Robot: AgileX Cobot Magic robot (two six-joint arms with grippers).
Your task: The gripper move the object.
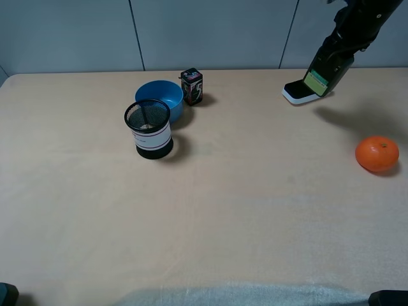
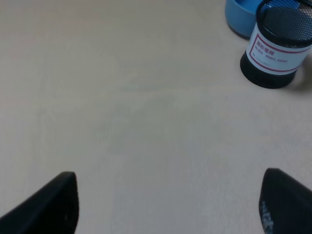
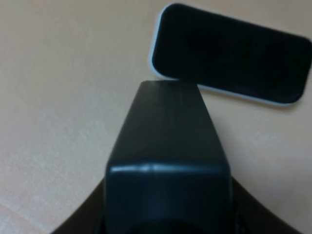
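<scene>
Hovering left pincer [image 2: 168, 204]: spread wide above bare tabletop [image 1: 242, 210], far left of the flat block [image 1: 297, 93].
Pen cup [image 1: 148, 131], bowl [image 1: 167, 94], small box [image 1: 192, 86]: grouped well left of the flat block.
Bottle [image 1: 315, 81]: tilted, pinched in the right pincer [image 1: 343, 46], lower end at the flat block's right edge; touching or clear, cannot tell.
Orange [image 1: 377, 153]: right of the flat block, toward the front.
Task so far: bottle gripped; carrying and setting down look left to do.

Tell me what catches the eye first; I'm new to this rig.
A bright orange sits at the right. At back right, the right gripper holds a tilted dark bottle near a black-and-white block. Left of centre, a blue bowl stands behind a mesh cup.
</scene>
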